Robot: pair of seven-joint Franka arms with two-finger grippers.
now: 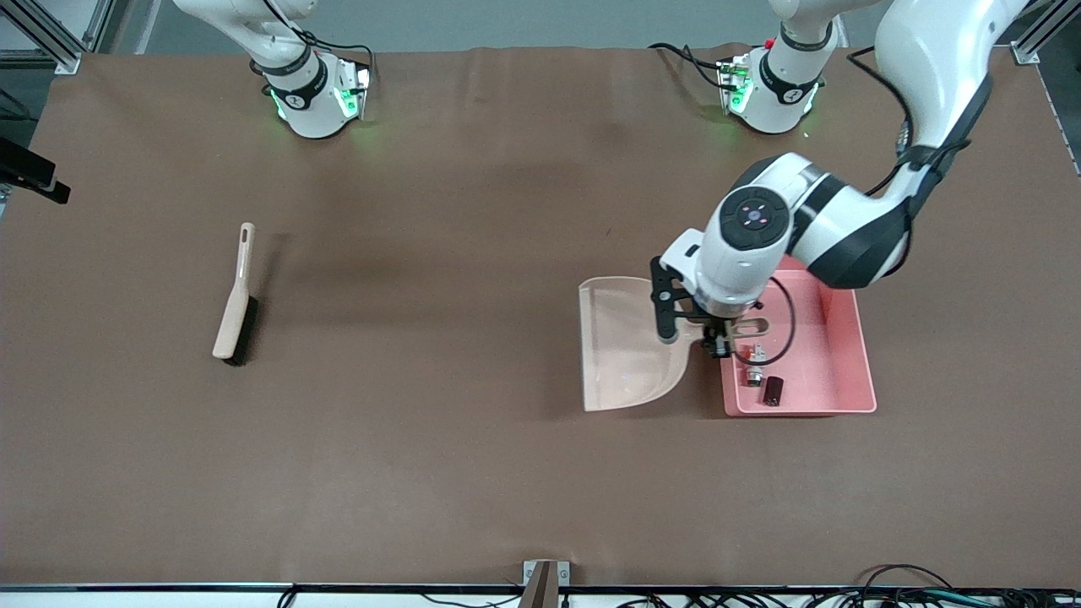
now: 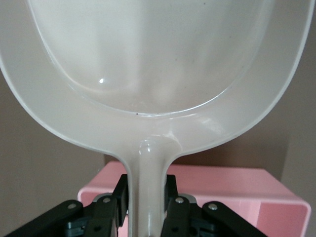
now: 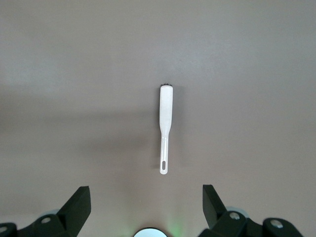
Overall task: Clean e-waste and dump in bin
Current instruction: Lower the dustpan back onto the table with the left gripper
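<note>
While the e-waste (image 1: 763, 380) lies in the bin (image 1: 853, 355), at the corner nearest the front camera and dustpan (image 1: 621, 355), the left gripper (image 1: 725, 336) pinches the dustpan's handle over the bin's rim, long axis pointing away from the bin. The right gripper (image 3: 148, 207), spread, waits above the brush (image 1: 235, 295).

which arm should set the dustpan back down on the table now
Left. Its pincer is shut on the dustpan handle, beside the bin where the e-waste already lies. The right pincer hangs open over the brush, toward the right arm's end.
</note>
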